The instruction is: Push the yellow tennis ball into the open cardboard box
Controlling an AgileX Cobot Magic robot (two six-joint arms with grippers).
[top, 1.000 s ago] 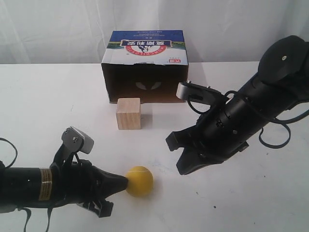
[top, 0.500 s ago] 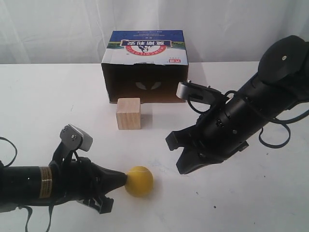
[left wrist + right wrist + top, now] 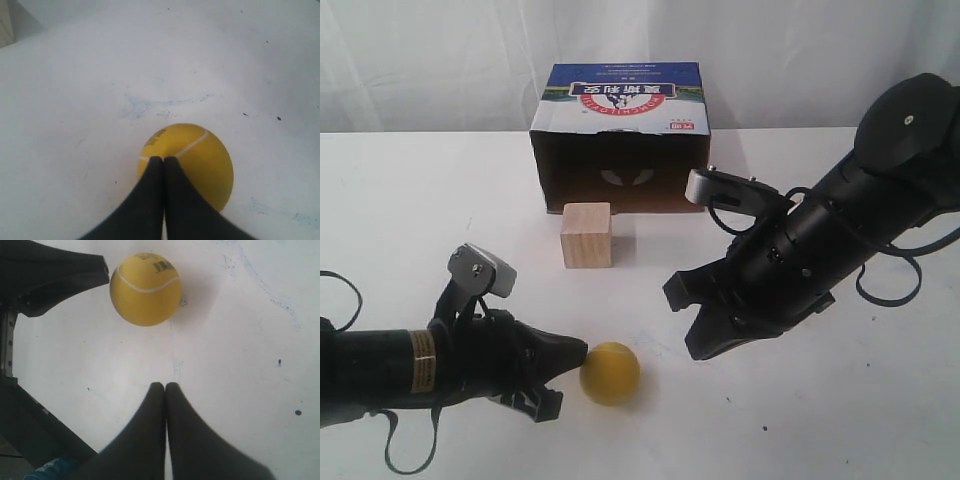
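Tennis ball (image 3: 610,372): touched by left gripper (image 3: 163,159) tip.
Left jaws: pressed together.
Right gripper (image 3: 165,386): closed; ball ahead, apart.

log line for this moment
left gripper shut, at yellow tennis ball | right gripper shut, apart | ball outside open cardboard box

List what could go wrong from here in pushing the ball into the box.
1. The wooden cube stands in front of the open cardboard box, so the yellow tennis ball could strike it and glance off.
2. The left end effector, shut to a narrow tip, meets the ball off-centre and points sideways, not toward the box; the ball may roll past.
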